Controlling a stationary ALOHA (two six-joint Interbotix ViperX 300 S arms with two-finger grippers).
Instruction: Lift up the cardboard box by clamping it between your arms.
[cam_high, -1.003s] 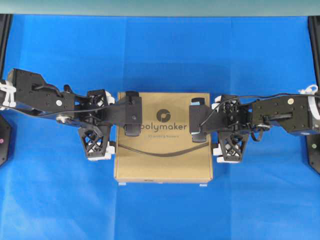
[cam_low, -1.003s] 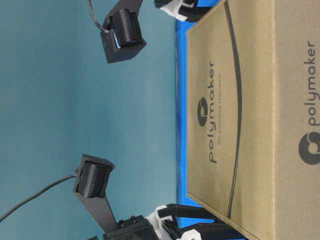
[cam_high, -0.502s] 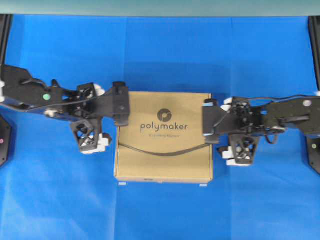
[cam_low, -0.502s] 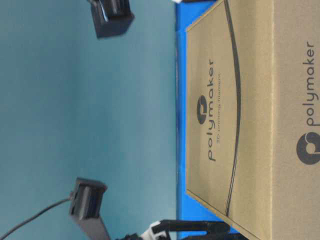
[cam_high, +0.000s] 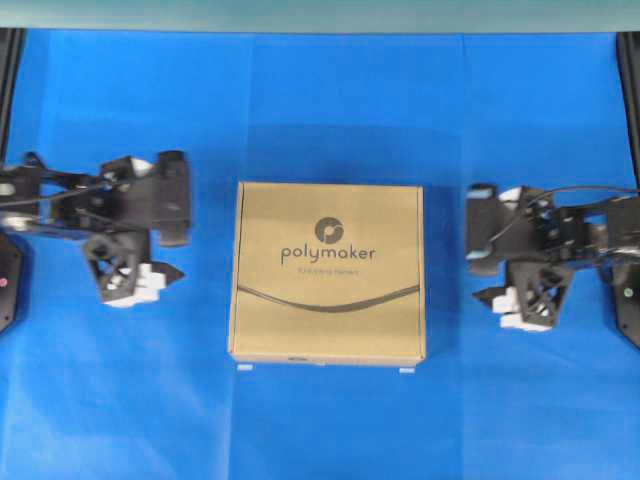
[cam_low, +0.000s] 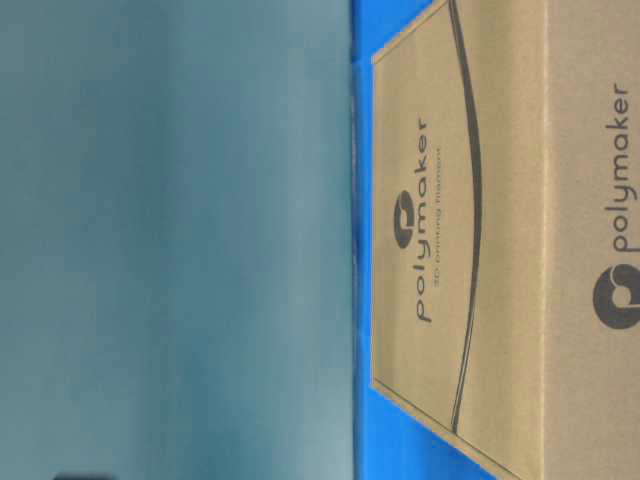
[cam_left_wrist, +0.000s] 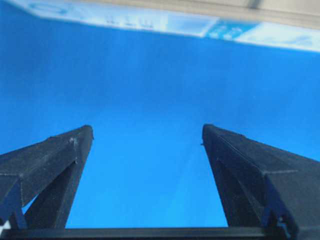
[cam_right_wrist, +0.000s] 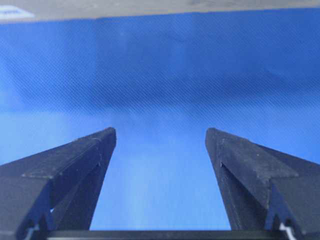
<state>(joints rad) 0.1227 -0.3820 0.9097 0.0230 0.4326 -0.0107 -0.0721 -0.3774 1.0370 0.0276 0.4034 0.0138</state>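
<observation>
The cardboard box (cam_high: 328, 272), brown with a dark "polymaker" logo and a curved line, lies flat on the blue table, touched by neither arm. It fills the right side of the table-level view (cam_low: 500, 250), where no arm shows. My left gripper (cam_high: 130, 225) hangs to the box's left and my right gripper (cam_high: 525, 245) to its right, each a clear gap away. The left wrist view shows the left gripper (cam_left_wrist: 147, 131) open over bare blue cloth. The right gripper (cam_right_wrist: 160, 132) is open the same way, with nothing between its fingers (cam_right_wrist: 75, 165).
Blue cloth (cam_high: 320, 110) covers the table around the box. A teal wall (cam_low: 170, 240) stands behind it. Black posts (cam_high: 628, 90) rise at the table's far corners. Two small white tabs (cam_high: 244, 369) peek from under the box's near edge.
Both arms have drawn back outward from over the box's top to either side of it. The box has not moved. Both grippers stayed open.
</observation>
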